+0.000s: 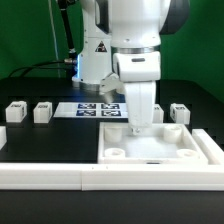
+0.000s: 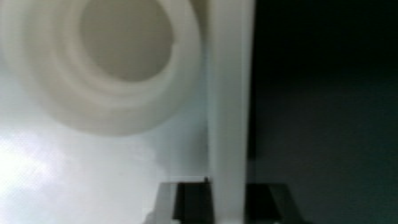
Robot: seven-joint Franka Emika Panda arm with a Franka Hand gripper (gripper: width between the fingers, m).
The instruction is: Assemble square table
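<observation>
— So, how many parts can you count?
— One square slab of the square table. It lies flat on the black table, tucked into the corner of the L-shaped border wall. I am sure of four legs: one leg and a second leg at the exterior view's left, and a third and a fourth leg at its right. There is also one marker board.
— Materials and shapes?
— Smooth matte white plastic. The legs are short and blocky, with dark tags. One socket shows as a shallow, stepped round ring.
— And the gripper?
— One gripper, pointing straight down at the slab's far side. Its two dark fingers pinch the slab's thin upright edge between them.
</observation>
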